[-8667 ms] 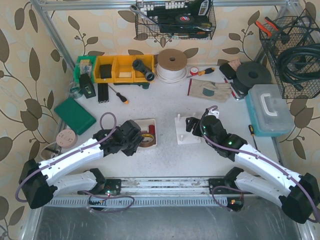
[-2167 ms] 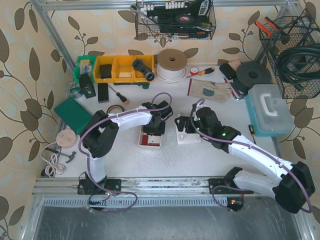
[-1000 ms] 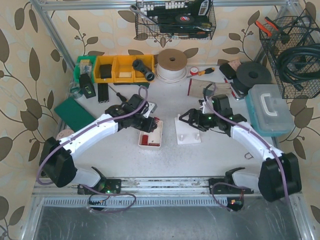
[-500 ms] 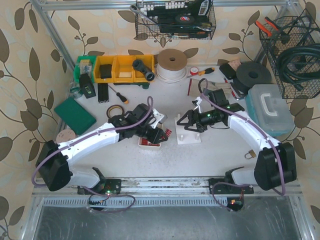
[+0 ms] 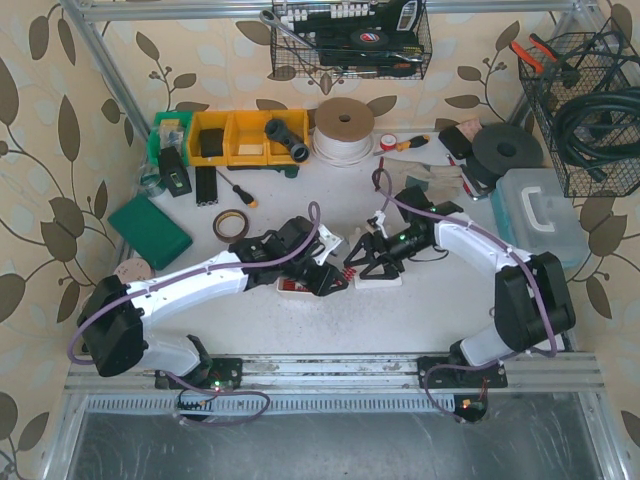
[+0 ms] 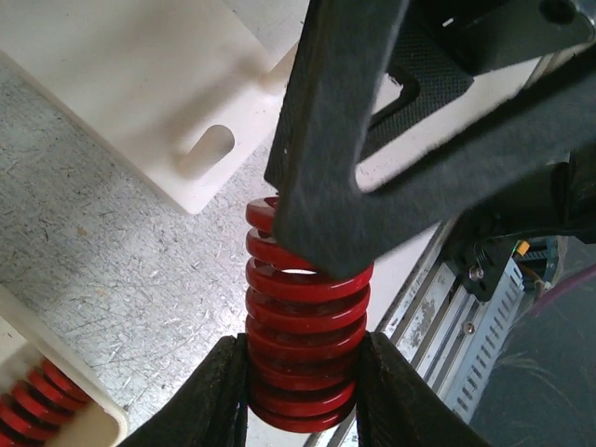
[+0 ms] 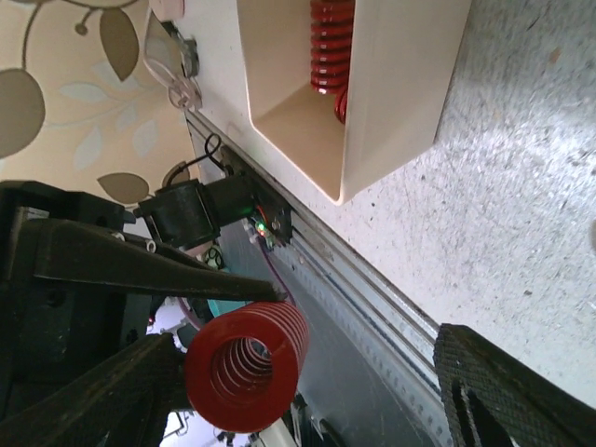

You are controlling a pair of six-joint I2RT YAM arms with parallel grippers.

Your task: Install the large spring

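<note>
Spring (image 6: 303, 307) pinched in left claw (image 6: 303, 396); right claw (image 7: 312, 391) spread wide, spring end between its fingers.

TEXT: none legible | top external: black packages (image 5: 345, 25) in the wire basket (image 5: 352, 73) on the back wall carry white print, too small to read | left wrist: no readable lettering | right wrist: no readable lettering
</note>
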